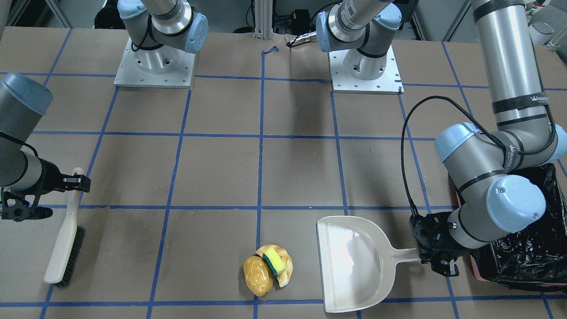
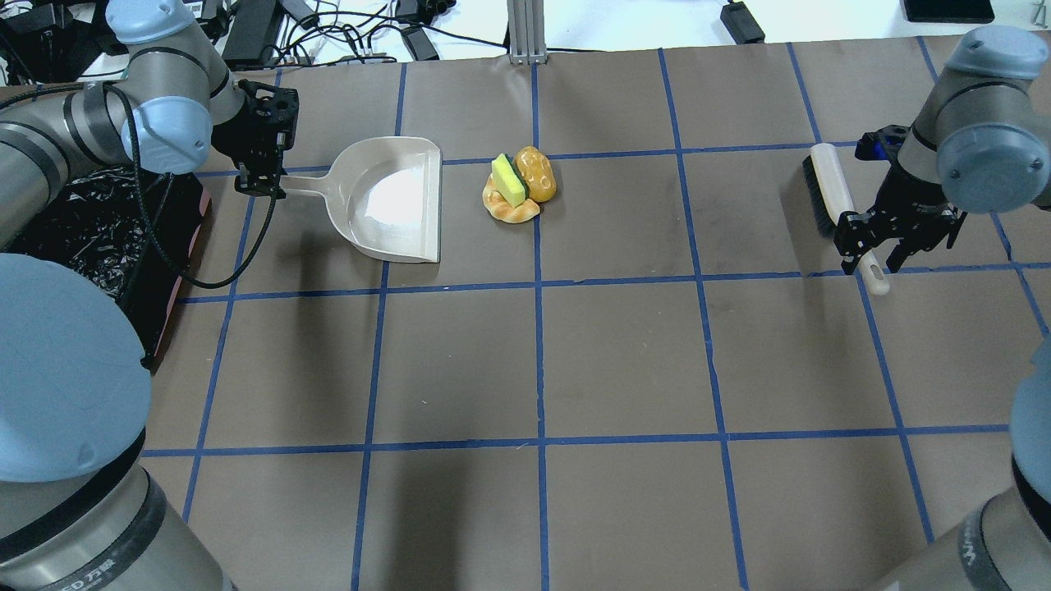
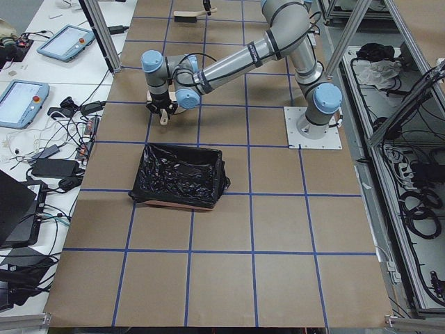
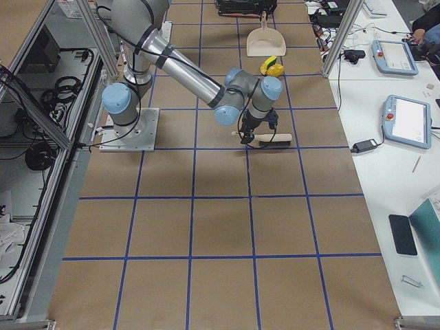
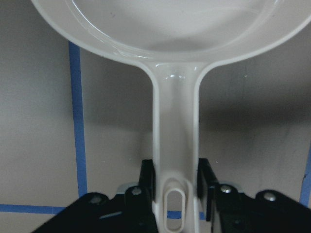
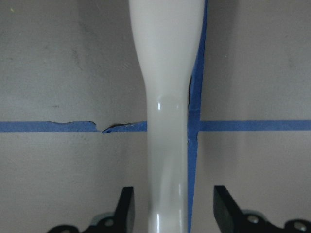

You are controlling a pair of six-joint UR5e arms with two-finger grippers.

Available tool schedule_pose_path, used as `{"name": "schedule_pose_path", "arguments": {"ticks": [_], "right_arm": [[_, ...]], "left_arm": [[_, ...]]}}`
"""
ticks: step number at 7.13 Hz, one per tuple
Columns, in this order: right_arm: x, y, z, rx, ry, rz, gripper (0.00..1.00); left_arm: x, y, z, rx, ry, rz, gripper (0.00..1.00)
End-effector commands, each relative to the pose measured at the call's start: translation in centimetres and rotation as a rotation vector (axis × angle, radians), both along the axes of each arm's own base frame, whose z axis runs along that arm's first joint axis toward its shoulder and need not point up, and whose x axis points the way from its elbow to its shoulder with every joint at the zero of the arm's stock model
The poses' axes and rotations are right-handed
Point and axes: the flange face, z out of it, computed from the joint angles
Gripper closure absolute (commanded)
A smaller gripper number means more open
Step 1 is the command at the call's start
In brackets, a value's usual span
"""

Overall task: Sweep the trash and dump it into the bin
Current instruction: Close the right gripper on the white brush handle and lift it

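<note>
The trash lies in one heap: a golden-brown roll (image 1: 258, 274), a yellow-and-green sponge (image 1: 274, 260) and a pale croissant (image 1: 285, 263), also seen from overhead (image 2: 517, 187). The cream dustpan (image 1: 354, 261) rests flat beside the heap, its mouth facing it. My left gripper (image 1: 436, 261) is shut on the dustpan handle (image 5: 175, 145). The bin (image 1: 527, 257), lined with black plastic, stands just behind that arm. A cream brush (image 1: 66, 239) lies on the table far off on the other side. My right gripper (image 6: 170, 208) is open astride the brush handle (image 6: 167, 121), with a gap at each finger.
Brown paper with blue tape lines (image 2: 538, 361) covers the table. Both arm bases (image 1: 154, 66) are bolted at the robot's end. Cables and tablets (image 3: 21, 101) lie on a bench past the far edge. A wide stretch of table separates brush and trash.
</note>
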Motion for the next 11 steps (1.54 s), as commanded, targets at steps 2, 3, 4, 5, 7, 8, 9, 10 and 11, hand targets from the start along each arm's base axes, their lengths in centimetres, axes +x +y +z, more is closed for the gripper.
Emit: {"name": "schedule_pose_path", "arguments": {"ticks": [2, 3, 4, 5, 7, 8, 9, 10, 11], "right_arm": [[0.0, -0.2, -0.2, 0.000, 0.000, -0.015, 0.87], [0.1, -0.3, 0.0, -0.009, -0.014, -0.025, 1.00], [0.4, -0.5, 0.1, -0.021, -0.032, -0.040, 1.00], [0.5, -0.5, 0.5, -0.029, -0.031, -0.047, 1.00], [0.5, -1.9, 2.5, -0.071, -0.014, -0.038, 1.00], [0.7, -2.6, 3.4, -0.088, -0.007, -0.028, 1.00], [2.0, -3.0, 3.5, -0.095, -0.005, -0.007, 1.00], [4.5, -3.4, 3.8, -0.103, 0.003, -0.003, 1.00], [7.3, -3.8, 3.7, -0.100, 0.007, -0.019, 1.00]], "left_arm": [[-0.1, 0.0, -0.1, 0.001, -0.001, -0.001, 0.88], [-0.1, 0.0, -0.1, 0.000, 0.000, -0.001, 0.88], [-0.1, 0.0, -0.1, 0.000, 0.000, 0.001, 0.88], [-0.1, 0.0, 0.0, -0.001, 0.000, -0.001, 0.88], [-0.1, 0.0, 0.2, -0.003, 0.000, -0.001, 0.88], [-0.1, 0.0, 0.2, -0.003, 0.000, -0.001, 0.88], [-0.1, 0.0, 0.1, -0.001, 0.000, -0.001, 0.88], [-0.1, 0.0, 0.2, -0.003, 0.000, -0.001, 0.88], [-0.1, 0.0, 0.1, -0.001, -0.001, -0.001, 0.88]]}}
